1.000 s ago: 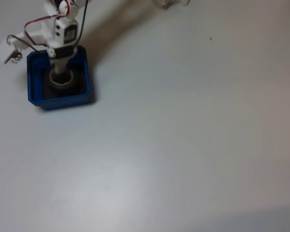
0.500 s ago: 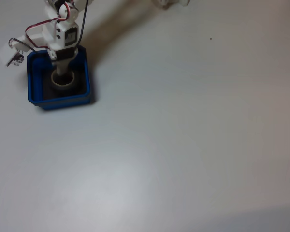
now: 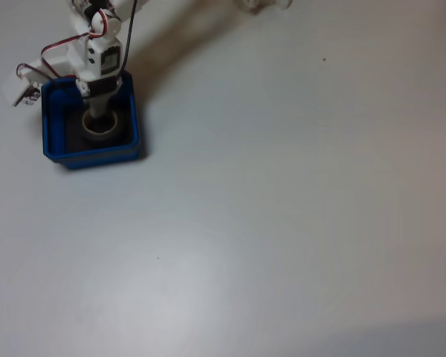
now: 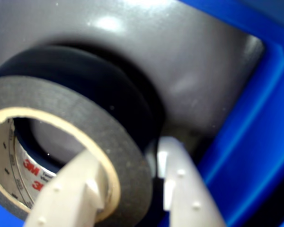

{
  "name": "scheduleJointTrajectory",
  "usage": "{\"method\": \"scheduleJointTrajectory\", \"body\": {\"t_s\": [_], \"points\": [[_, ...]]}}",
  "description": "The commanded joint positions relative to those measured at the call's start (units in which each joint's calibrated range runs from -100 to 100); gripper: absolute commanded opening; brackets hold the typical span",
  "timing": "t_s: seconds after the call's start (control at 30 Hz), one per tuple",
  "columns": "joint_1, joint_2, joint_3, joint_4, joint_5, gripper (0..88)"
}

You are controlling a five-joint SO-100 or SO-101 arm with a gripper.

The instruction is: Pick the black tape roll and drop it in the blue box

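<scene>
The small black tape roll [image 4: 85,137] with its pale core sits inside the square bright-blue plastic box [image 3: 50,126], on its dark floor; the white gripper [image 4: 128,184] pinches its wall; only releasing remains, I judge.

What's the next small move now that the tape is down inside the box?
Probably open the gripper and let go. The wrist view shows its fingers straddling the wall of the tape roll, one inside the core, one outside, and the roll sits over the dark floor of the blue box. Then lift straight up.
</scene>
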State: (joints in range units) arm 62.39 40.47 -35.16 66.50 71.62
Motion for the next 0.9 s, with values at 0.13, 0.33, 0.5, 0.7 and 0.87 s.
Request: {"method": "scheduleJointTrajectory", "body": {"t_s": [0.13, 0.33, 0.5, 0.7, 0.87], "points": [[-0.21, -1.18, -4.02, -0.25, 0.26, 1.4], [-0.21, -1.26, -4.02, -0.25, 0.35, 2.1], [-0.21, -1.34, -4.11, -0.17, 0.35, 6.9], [-0.21, -1.34, -4.11, -0.25, 0.35, 11.5], [-0.21, -1.34, -4.11, -0.25, 0.35, 12.2]]}}
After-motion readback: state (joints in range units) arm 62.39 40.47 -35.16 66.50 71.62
